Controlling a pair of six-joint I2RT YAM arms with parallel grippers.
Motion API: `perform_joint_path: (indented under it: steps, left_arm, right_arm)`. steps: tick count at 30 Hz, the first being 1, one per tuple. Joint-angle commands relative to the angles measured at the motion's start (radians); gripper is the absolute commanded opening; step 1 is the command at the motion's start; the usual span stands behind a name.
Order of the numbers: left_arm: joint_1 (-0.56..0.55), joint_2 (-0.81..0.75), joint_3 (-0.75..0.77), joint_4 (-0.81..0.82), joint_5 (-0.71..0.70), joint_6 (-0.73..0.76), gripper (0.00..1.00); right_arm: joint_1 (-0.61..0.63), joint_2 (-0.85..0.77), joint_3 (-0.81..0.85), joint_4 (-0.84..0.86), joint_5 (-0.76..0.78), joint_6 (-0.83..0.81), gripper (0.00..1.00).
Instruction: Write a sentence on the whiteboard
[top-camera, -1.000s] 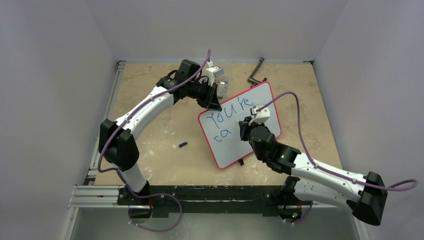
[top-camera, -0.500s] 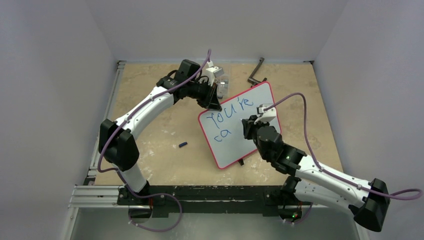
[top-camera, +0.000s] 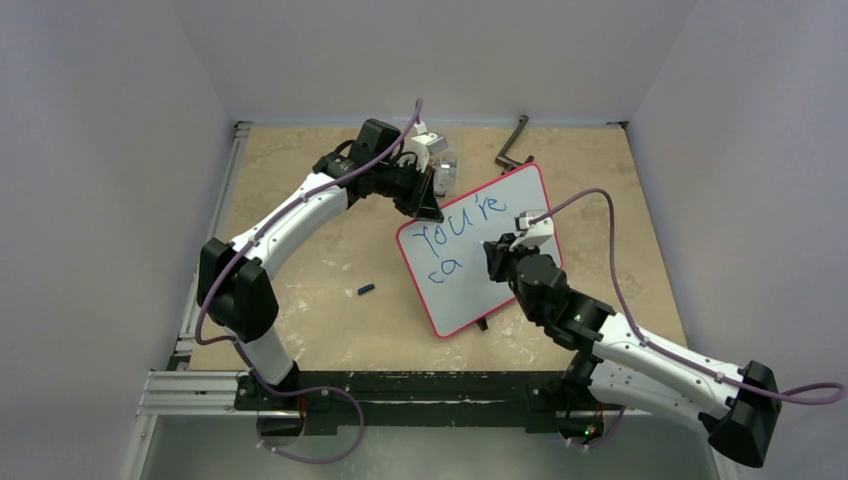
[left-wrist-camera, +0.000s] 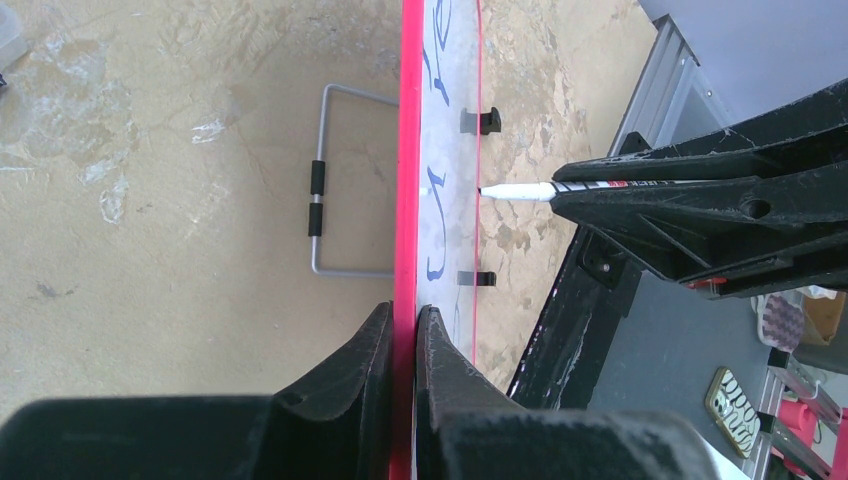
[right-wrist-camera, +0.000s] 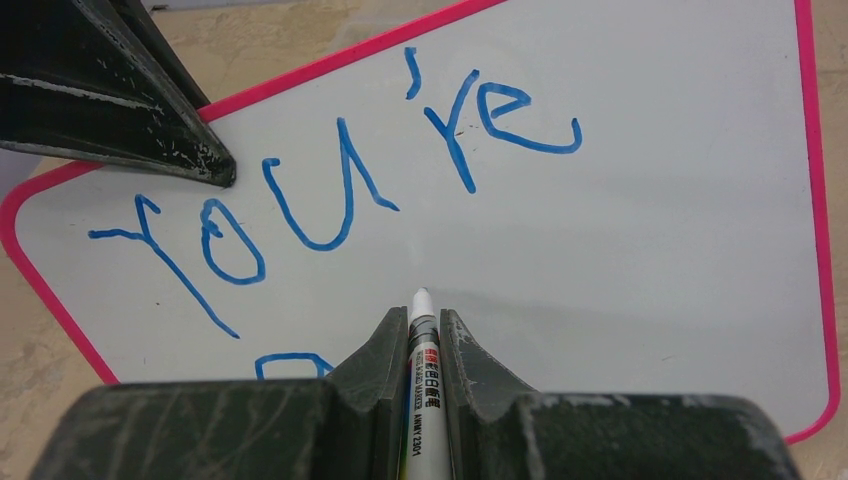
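Gripping white marker (right-wrist-camera: 424, 345) in right gripper (right-wrist-camera: 422, 322), tip not touching whiteboard (right-wrist-camera: 650, 250) just ahead, blue sentence (right-wrist-camera: 345, 200) "You're ca" beyond; pinching its red edge in left gripper (left-wrist-camera: 404, 322).

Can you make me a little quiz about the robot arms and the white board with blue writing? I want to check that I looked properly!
1. True or false: the left claw is clamped on the red edge of the whiteboard.
2. What does the right claw hold? A) a sponge B) a marker C) a spoon
3. Fill in the blank: the top word in blue reads ____.

Key: 1 true; 2 B; 3 You're
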Motion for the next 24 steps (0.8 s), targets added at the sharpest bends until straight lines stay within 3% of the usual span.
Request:
perform_joint_path:
  steps: [1,24]
  left_arm:
    - [0.009,-0.045,-0.003,0.026,-0.096,0.036,0.0]
    - [0.01,-0.044,0.0,0.028,-0.092,0.032,0.0]
  right_arm:
    - [-0.012,-0.013,-0.004,0.044,-0.021,0.006,0.0]
    - [-0.038,-0.032,-0.055,0.14,-0.242,-0.029,0.0]
